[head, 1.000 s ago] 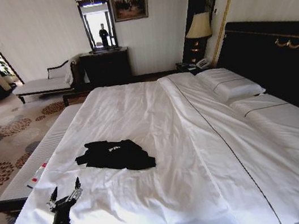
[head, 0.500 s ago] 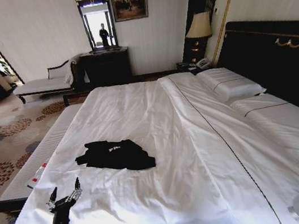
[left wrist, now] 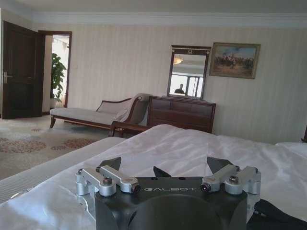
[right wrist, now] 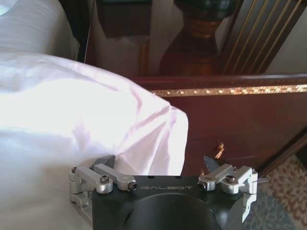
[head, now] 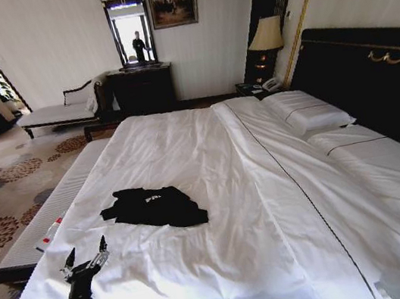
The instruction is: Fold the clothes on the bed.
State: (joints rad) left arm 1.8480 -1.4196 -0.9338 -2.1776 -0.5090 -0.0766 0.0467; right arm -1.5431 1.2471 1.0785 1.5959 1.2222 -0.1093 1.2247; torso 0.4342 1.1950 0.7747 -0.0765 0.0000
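The clothes are one black T-shirt [head: 152, 207] with white lettering, lying crumpled on the left half of the bed [head: 230, 190]. My left gripper [head: 85, 259] hovers open over the near left corner of the white duvet, short of the shirt and holding nothing. In the left wrist view the left gripper [left wrist: 165, 165] stands wide open, and a dark edge of the T-shirt [left wrist: 278, 215] lies beside it. My right gripper [right wrist: 158, 163] is open and empty by the bed's near right corner, over the duvet's hanging edge [right wrist: 72, 110] and the dark wooden frame [right wrist: 230, 115].
A long white-cushioned bench [head: 56, 204] runs along the bed's left side with a small red-and-white item [head: 49, 234] on it. Pillows [head: 309, 112] and a dark headboard [head: 372, 75] are on the right. A chaise [head: 63, 111] and a dresser [head: 142, 90] stand at the far wall.
The right arm's piece at the head view's bottom right corner has shifted left and lower. The left gripper and the T-shirt have stayed in place.
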